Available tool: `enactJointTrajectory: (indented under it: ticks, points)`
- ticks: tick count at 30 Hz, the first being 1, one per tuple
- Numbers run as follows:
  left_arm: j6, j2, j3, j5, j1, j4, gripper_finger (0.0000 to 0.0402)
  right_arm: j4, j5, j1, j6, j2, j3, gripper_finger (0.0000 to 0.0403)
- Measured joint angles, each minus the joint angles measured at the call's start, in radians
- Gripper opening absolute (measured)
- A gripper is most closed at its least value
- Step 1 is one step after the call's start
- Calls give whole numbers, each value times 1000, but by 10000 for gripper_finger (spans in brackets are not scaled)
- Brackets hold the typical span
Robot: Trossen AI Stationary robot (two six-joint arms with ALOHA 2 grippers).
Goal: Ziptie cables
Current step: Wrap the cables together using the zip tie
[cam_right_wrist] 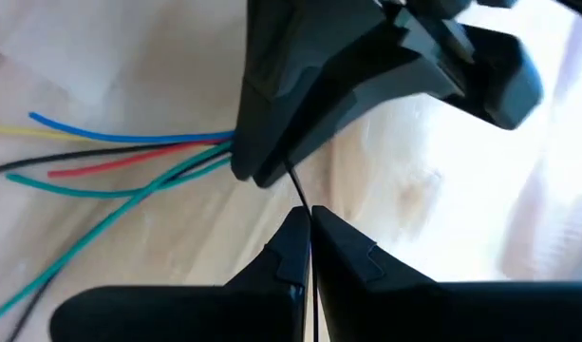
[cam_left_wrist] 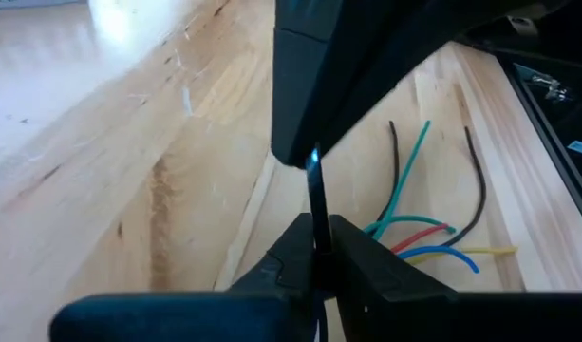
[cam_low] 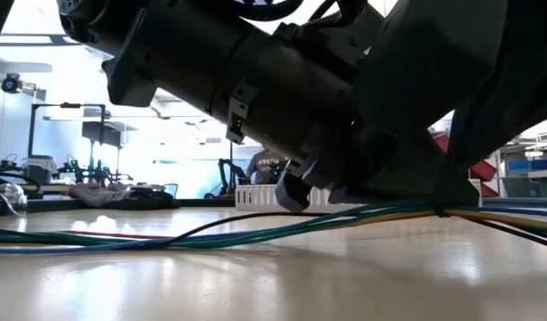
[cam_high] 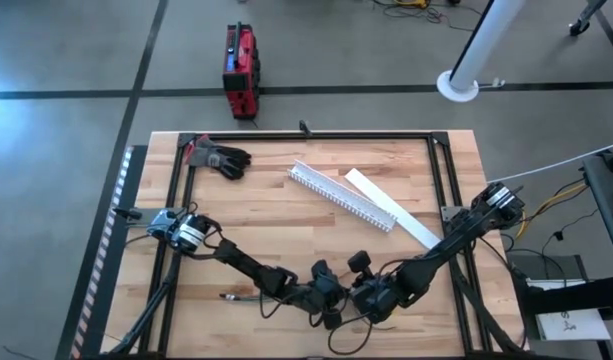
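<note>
The cables (cam_low: 255, 234), a bundle of green, blue, yellow, red and dark wires, lie flat along the wooden table near its front edge; their loose ends (cam_left_wrist: 433, 237) fan out on the wood. A thin black ziptie strip (cam_left_wrist: 316, 195) runs between my two grippers, which meet over the bundle at the near middle. My left gripper (cam_left_wrist: 317, 237) and my right gripper (cam_right_wrist: 308, 220) are both shut on the strip. In the high view they stand tip to tip, the left gripper (cam_high: 324, 290) and the right gripper (cam_high: 364, 297). A dark band (cam_low: 443, 212) crosses the bundle. My left gripper pinches the black ziptie strip (cam_left_wrist: 317, 223) between its two fingertips. The strip runs straight on from the fingers to the other gripper and looks taut. Where it meets the cables is hidden by the grippers. My right gripper pinches the same thin black strip (cam_right_wrist: 304, 201) between its two fingertips, close to the left gripper's body. The strip runs straight from the fingers to that gripper, clear of the table. The cables lie on the wood just beyond.
A white slotted channel (cam_high: 341, 195) and its flat lid (cam_high: 391, 220) lie slanted a little right of the middle in the far half of the table. A black glove (cam_high: 221, 158) lies at the far left. A black frame (cam_high: 316, 136) borders the table. A red box (cam_high: 239, 70) stands on the floor beyond.
</note>
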Motion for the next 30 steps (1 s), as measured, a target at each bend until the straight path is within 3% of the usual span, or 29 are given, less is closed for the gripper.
enactJointTrajectory:
  ticks: [10,17,22,30]
  points:
    - [-12,15,0,-6,-5,-4,6,-207,117,45,27,1,114,0]
    - [11,17,-1,-12,-10,-15,6,-205,68,45,105,1,111,5]
    - [38,18,-1,-14,-12,-17,5,-127,-65,9,189,2,74,48]
    - [100,18,-1,-49,-24,-12,5,94,-122,-40,165,3,-14,129]
